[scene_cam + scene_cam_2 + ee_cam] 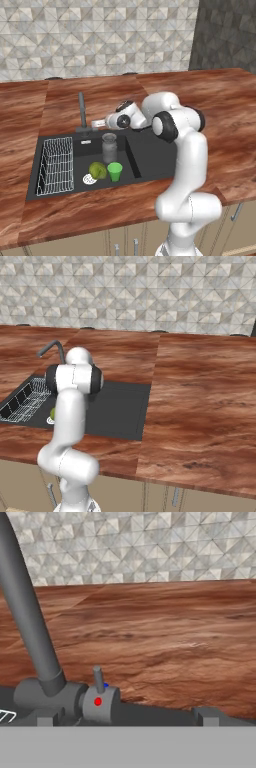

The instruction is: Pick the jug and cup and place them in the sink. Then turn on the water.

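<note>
From the left base view, the jug (109, 146) stood upright in the sink (150, 155), the cup (115, 171) just in front of it beside a yellow-green fruit (97, 170). The gripper (96, 123) reached toward the faucet (81, 111) base, fingers spread wide. From the right base view, the arm hid most of the basin; the wire rack (22, 401) sat at its left. In the hand view, the faucet's handle (98, 679) stood upright, close ahead.
</note>
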